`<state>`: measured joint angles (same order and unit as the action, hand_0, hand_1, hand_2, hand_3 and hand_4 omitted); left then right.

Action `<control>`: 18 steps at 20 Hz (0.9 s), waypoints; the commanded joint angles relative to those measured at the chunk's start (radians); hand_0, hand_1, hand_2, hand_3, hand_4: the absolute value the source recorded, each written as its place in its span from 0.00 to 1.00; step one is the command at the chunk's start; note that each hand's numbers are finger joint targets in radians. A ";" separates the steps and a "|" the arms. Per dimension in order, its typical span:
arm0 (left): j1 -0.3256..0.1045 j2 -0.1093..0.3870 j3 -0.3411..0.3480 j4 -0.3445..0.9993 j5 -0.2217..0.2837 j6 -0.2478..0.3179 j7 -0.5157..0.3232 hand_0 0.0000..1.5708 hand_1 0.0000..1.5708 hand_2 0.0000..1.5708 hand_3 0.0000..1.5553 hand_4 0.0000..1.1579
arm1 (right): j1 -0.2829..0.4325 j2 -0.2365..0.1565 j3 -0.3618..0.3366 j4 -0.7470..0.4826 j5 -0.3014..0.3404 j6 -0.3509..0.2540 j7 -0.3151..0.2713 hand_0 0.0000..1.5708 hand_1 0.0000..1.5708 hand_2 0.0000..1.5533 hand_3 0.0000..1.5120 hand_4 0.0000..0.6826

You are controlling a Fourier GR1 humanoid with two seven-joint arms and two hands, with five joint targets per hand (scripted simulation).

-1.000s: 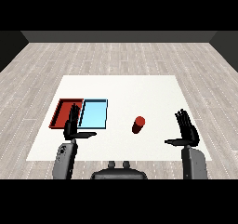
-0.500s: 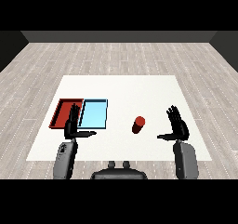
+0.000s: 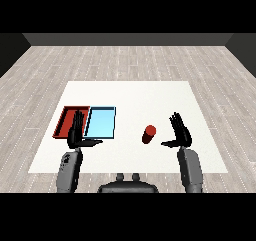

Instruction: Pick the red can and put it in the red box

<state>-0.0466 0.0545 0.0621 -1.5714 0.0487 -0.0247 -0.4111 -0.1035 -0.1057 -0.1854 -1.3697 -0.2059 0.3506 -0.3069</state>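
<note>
From where I stand, nothing here carries writing I can read. The red can point(image 3: 148, 134) shows plain colour on its side, with no label, brand or number to make out. The red tray point(image 3: 65, 121) and the light blue tray point(image 3: 101, 122) are bare of marks, and the white table point(image 3: 130, 97) shows no sign or print either.

White table point(image 3: 130, 92) on pale plank floor point(image 3: 130, 60)
</note>
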 commanded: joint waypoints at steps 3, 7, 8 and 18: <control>-0.008 -0.002 0.002 0.092 -0.014 -0.011 -0.075 0.00 0.00 0.00 0.00 0.00 | 0.037 0.062 0.072 -0.029 0.051 -0.060 -0.018 0.00 0.00 0.00 0.00 0.00; 0.031 0.021 0.027 0.044 0.032 -0.051 -0.058 0.00 0.00 0.00 0.00 0.00 | 0.050 0.057 0.082 0.027 0.057 -0.029 -0.082 0.00 0.00 0.00 0.00 0.00; 0.040 -0.004 -0.009 -0.005 0.013 -0.031 -0.039 0.00 0.00 0.00 0.00 0.00 | 0.036 0.063 0.079 -0.007 0.020 -0.043 -0.015 0.00 0.00 0.00 0.00 0.00; 0.065 -0.003 0.002 -0.022 0.035 -0.050 -0.028 0.00 0.00 0.00 0.00 0.00 | 0.024 0.078 0.111 0.083 0.047 -0.070 -0.086 0.00 0.00 0.00 0.00 0.00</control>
<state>-0.0134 0.0611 0.0714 -1.5801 0.0844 -0.0711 -0.4307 -0.1187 -0.0362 -0.0958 -1.2402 -0.1552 0.2958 -0.4157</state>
